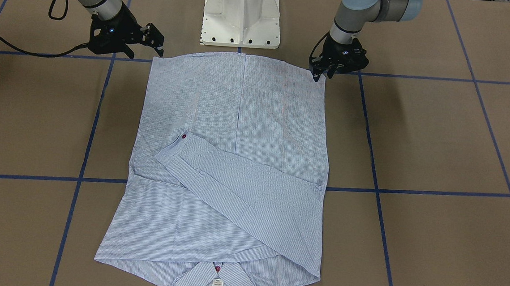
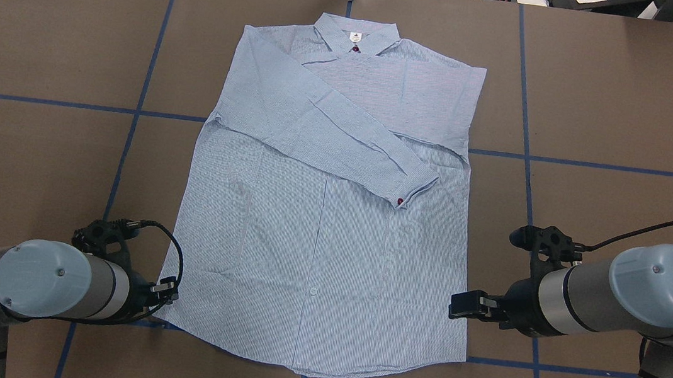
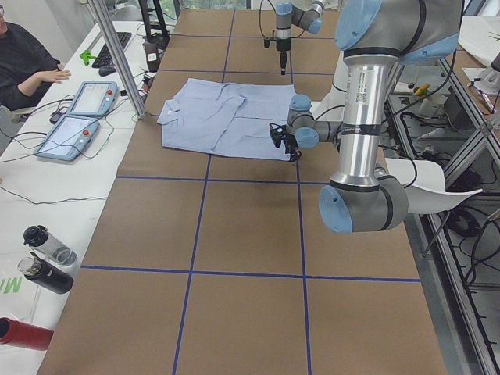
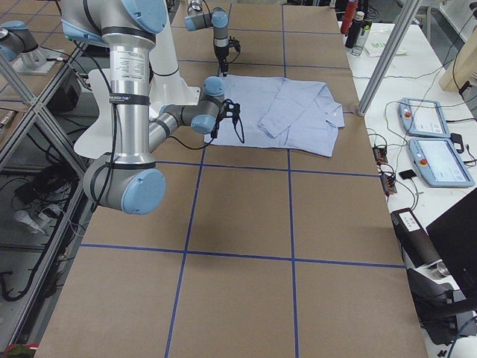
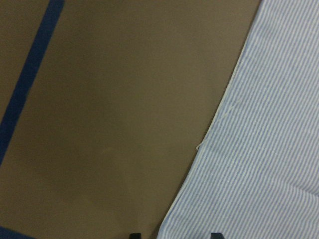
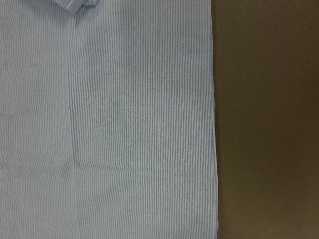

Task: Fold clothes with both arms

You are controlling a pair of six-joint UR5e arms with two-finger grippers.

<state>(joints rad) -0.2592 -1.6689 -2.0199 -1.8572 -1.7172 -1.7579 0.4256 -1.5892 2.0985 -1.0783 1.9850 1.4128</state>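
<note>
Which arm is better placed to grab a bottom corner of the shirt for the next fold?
Left, probably. The left gripper sits right at a hem corner of the shirt, its fingers straddling the edge. The right gripper hovers beside the side edge, and its wrist view shows no fingers around cloth.

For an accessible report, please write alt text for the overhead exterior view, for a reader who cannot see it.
A light blue pinstriped button-up shirt lies flat on a brown table with blue grid lines, collar away from the robot, one sleeve folded diagonally across its front. The left gripper and right gripper are beside its two near corners.
</note>
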